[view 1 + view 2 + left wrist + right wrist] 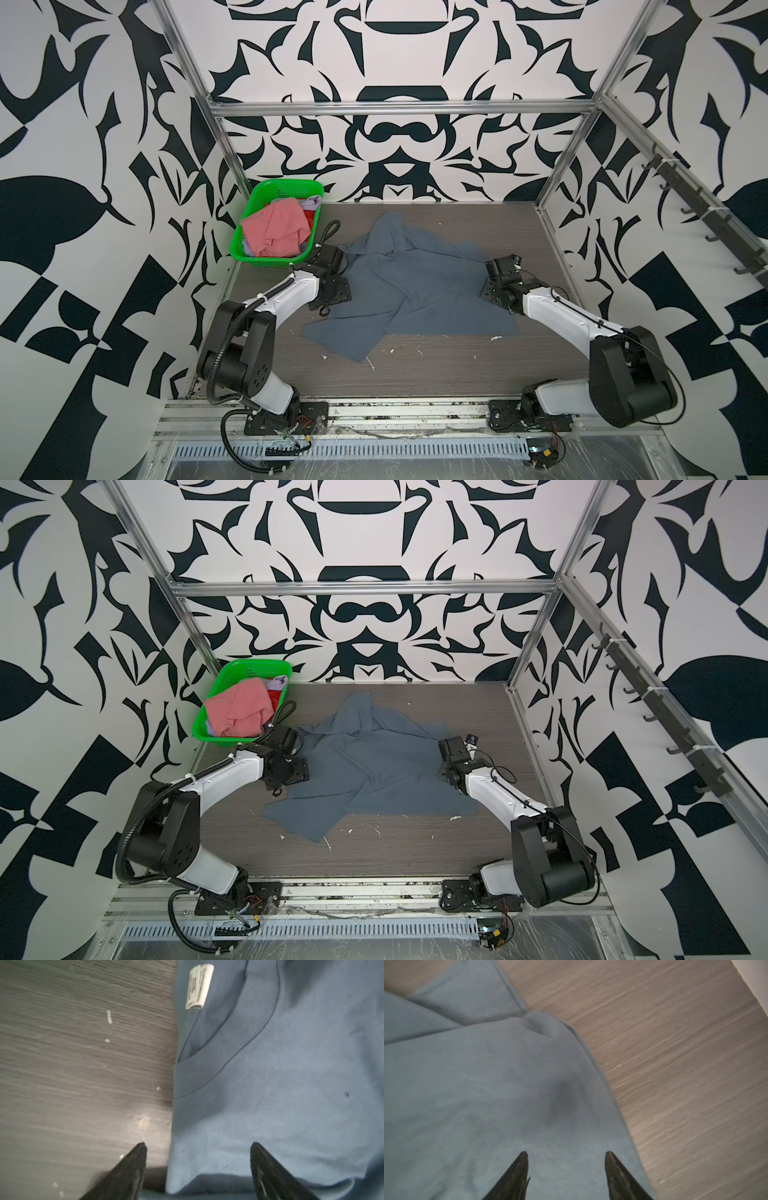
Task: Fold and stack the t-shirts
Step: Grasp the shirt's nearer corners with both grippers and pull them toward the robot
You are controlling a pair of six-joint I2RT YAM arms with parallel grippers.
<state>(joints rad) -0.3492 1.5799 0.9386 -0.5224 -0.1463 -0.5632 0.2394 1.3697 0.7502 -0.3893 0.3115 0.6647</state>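
The left gripper [198, 1146] stands wide, one finger [133, 1165] over bare table and the other over cloth, with the edge of the slate blue-grey t-shirt [291, 1084] running between them and nothing gripped. Just beyond lies the shirt's stitched collar with a white label [199, 987]. The right gripper [566, 1153] is also parted and empty, both tips above the same shirt near a hemmed edge [602, 1076]. In both top views the shirt [415, 291] sprawls rumpled and unfolded across the middle of the wood-grain table [436, 374], creased, between the two arms. At the back left, the green basket [266, 195] holds a crumpled salmon pink shirt [274, 232], with lavender [311, 203] and red [309, 216] cloth beneath.
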